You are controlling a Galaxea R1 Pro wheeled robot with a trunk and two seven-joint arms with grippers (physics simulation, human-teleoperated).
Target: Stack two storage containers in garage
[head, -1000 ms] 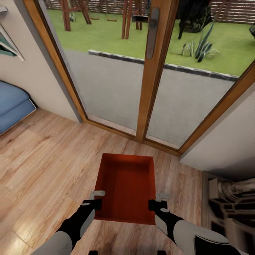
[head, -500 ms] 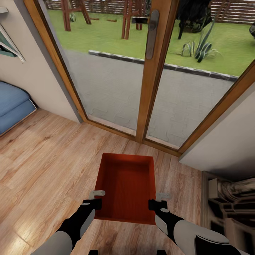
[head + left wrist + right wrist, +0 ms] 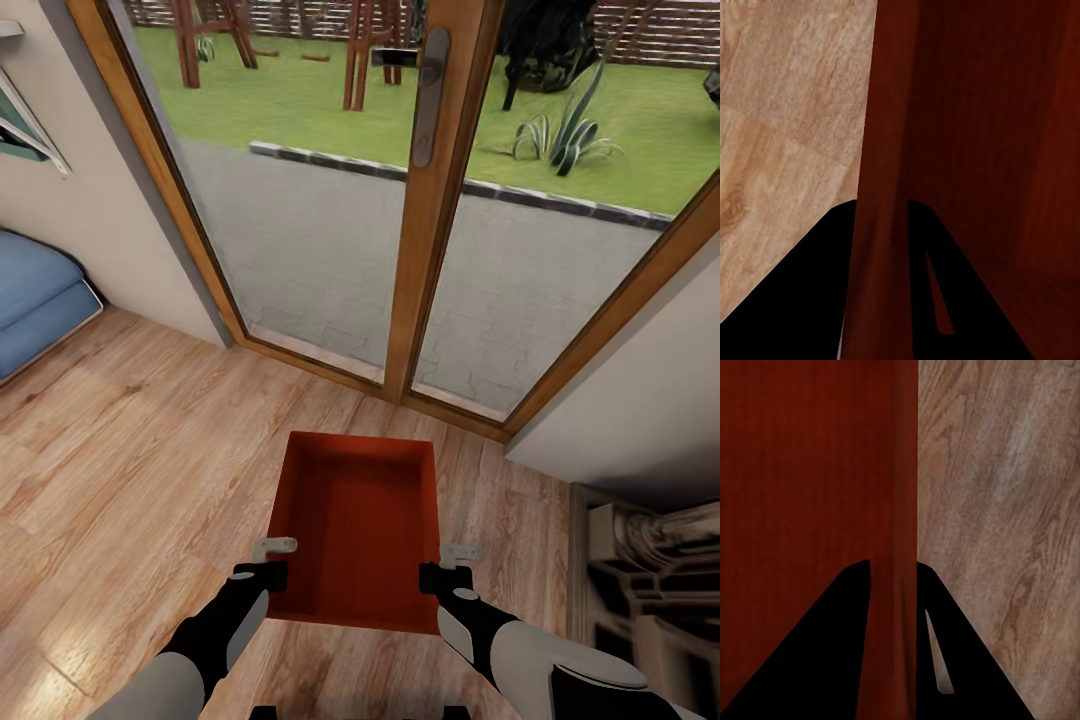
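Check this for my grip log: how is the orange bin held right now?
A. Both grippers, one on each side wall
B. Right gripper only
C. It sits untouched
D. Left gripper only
A: the left gripper and right gripper each straddle a side wall of the bin.
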